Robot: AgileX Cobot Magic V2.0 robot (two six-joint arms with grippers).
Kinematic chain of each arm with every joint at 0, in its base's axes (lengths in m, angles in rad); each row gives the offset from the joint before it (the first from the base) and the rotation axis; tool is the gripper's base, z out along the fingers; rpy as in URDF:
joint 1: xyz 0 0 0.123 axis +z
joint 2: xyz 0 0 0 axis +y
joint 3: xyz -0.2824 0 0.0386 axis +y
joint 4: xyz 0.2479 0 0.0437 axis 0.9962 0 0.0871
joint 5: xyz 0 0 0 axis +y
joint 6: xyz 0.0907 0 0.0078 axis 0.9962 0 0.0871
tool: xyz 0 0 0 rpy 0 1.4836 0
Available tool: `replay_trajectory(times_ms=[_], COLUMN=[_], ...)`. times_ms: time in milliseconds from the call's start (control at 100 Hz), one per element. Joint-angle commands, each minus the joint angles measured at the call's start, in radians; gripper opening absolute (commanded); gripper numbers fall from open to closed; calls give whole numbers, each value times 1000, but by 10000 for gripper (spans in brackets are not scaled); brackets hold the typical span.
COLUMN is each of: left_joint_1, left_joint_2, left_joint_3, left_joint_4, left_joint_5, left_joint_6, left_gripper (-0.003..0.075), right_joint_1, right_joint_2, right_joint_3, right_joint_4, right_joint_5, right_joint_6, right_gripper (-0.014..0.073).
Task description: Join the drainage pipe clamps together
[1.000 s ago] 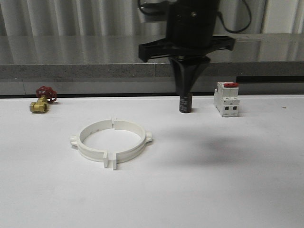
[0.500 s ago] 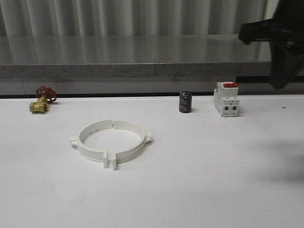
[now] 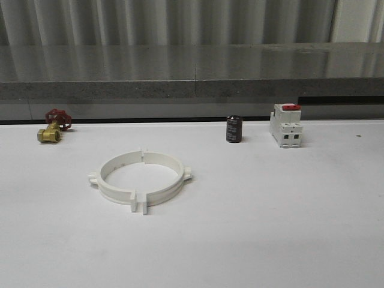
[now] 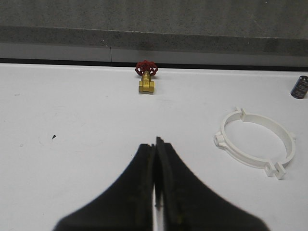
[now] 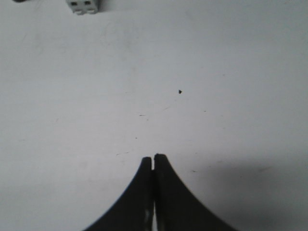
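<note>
The 2 pipe clamps (image 3: 141,179) lie flat on the white table (image 3: 270,228), left of its middle, their curved halves facing each other so they already outline a ring. The end tabs at the near side and the far side sit just beside each other; whether they are fully seated together I cannot tell. The seam between the halves runs roughly near-to-far, so closing it calls for a push from the left and the right.

In the left wrist view, the left gripper (image 4: 156,144) has its fingers pressed together with nothing between them, hovering over bare table. The ring (image 4: 255,142) lies ahead of those fingertips and off to the robot's right, with the brass valve with a red handle (image 4: 146,81) farther ahead near the back edge.

The right gripper (image 5: 153,159) is likewise closed and empty, over plain table, with the white breaker (image 5: 82,6) far ahead of it. The front view places that breaker (image 3: 285,125) and a small black cylinder (image 3: 234,129) well to the right of the ring.

My judgement: the left arm is the nearer one to the clamps, and either arm would have to open its fingers first.
</note>
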Motion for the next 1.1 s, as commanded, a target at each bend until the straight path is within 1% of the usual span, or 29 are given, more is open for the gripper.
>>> replay_trajectory(times_ms=[0, 130, 200, 490, 670, 910, 960, 1090], left_joint_1=[3, 3, 3, 3, 3, 3, 3, 3], left_joint_2=[10, 10, 10, 10, 10, 10, 10, 10], left_joint_3=[-27, -27, -27, -27, -27, -27, -27, -27], left_joint_4=[-1, -1, -1, -1, -1, -1, -1, -1], left_joint_5=[-77, -77, -77, -77, -77, -77, -77, -77], left_joint_6=[-1, -1, -1, -1, -1, -1, -1, -1], left_gripper=[-21, -21, -21, -21, -21, -21, -21, -21], right_joint_1=[-54, -82, -82, -78, -78, -78, -78, -78], right_joint_2=[-111, -238, -304, -571, -734, -900, -951, -1083], right_joint_3=[30, 130, 186, 456, 630, 809, 802, 805], right_joint_4=[0, -10, -43, -48, -66, -65, -67, -67], right_joint_5=[-101, -194, -275, -575, -699, -801, -734, -661], right_joint_6=[-10, -11, -11, -11, -11, -11, -11, -11], right_gripper=[-67, -67, -67, -67, -67, -67, -67, -67])
